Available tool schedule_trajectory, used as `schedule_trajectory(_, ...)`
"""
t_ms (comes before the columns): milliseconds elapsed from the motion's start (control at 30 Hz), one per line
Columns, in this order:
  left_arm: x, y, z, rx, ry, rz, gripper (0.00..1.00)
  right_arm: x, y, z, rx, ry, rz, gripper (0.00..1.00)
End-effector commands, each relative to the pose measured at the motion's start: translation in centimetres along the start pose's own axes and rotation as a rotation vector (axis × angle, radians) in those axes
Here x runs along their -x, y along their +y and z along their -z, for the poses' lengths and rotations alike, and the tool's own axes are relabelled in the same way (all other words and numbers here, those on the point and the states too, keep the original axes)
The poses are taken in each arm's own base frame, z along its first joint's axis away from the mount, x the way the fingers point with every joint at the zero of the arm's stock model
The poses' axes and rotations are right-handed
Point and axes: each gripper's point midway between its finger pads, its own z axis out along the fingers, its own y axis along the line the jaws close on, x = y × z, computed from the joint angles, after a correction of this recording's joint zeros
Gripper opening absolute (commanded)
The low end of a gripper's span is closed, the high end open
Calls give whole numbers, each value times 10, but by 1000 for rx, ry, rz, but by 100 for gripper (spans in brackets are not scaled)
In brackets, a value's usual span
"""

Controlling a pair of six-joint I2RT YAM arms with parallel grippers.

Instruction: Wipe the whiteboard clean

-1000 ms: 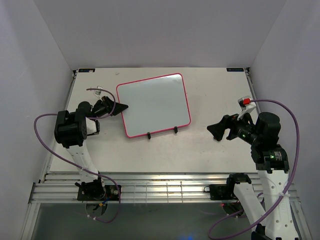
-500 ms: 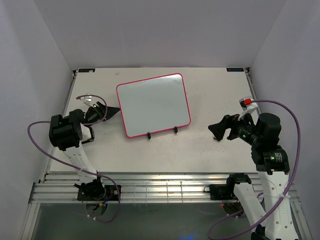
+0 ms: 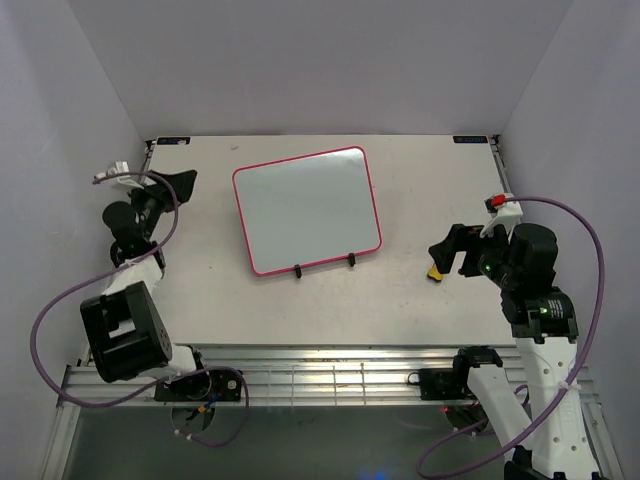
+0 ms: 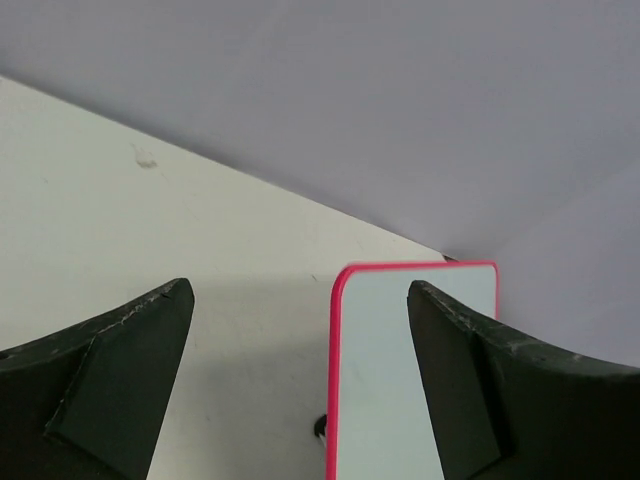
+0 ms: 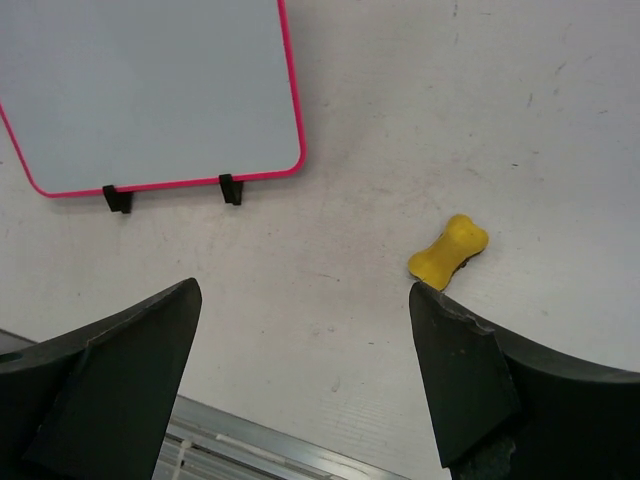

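Observation:
The whiteboard, white with a thin pink-red frame, leans on a black wire stand at the table's middle. Its face shows no marks. It also shows in the left wrist view and the right wrist view. A small yellow eraser lies on the table to the board's right, just beyond my right gripper's fingertip in the right wrist view. My right gripper is open and empty. My left gripper is open and empty, raised at the far left and facing the board's left edge.
The table is walled at the back and on both sides. An aluminium rail runs along the near edge with both arm bases. Purple cables loop beside each arm.
My left arm has swung away from the board's left edge, up and towards the back left corner. My right gripper has drawn back slightly, uncovering the yellow eraser on the table.

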Motion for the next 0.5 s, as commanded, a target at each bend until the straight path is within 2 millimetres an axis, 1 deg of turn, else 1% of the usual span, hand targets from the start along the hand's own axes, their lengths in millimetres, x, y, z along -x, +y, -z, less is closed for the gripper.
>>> schedule_trajectory(0,29,4,-6,279,14,-89,98,17,-17,0,-104,-43,35,90)
schedule_trajectory(33,34,1,-4,323,26,-106,98,17,-20,-2,-121,-45,35,90)
schedule_trajectory(67,32,4,10,426,63,-103,98,18,-29,-2,-167,-43,33,90)
schedule_trajectory(100,54,-10,10,441,53,-155,98,18,-31,-3,-183,-41,36,90)
schedule_trajectory(133,53,-11,20,484,85,-164,98,19,-33,-2,-198,-40,35,90)
schedule_trajectory(167,52,-19,38,517,119,-173,98,18,-37,-3,-224,-24,33,90)
schedule_trajectory(200,56,-24,47,530,122,-226,98,21,-36,-2,-226,-27,37,90)
schedule_trajectory(267,48,-35,68,546,139,-272,98,21,-36,-2,-227,-12,44,90)
schedule_trajectory(300,53,-70,78,495,75,-341,98,23,-33,-3,-216,-11,53,90)
schedule_trajectory(333,39,-76,86,449,103,-398,98,24,-31,-3,-215,-8,62,90)
schedule_trajectory(367,35,-86,95,417,112,-417,98,24,-38,-4,-255,5,68,90)
schedule_trajectory(400,38,-105,107,377,91,-439,98,27,-36,-4,-256,7,79,90)
schedule_trajectory(433,37,-106,114,392,89,-460,98,27,-36,-4,-263,13,85,90)
schedule_trajectory(467,30,-110,123,390,122,-466,98,27,-36,-6,-276,24,99,90)
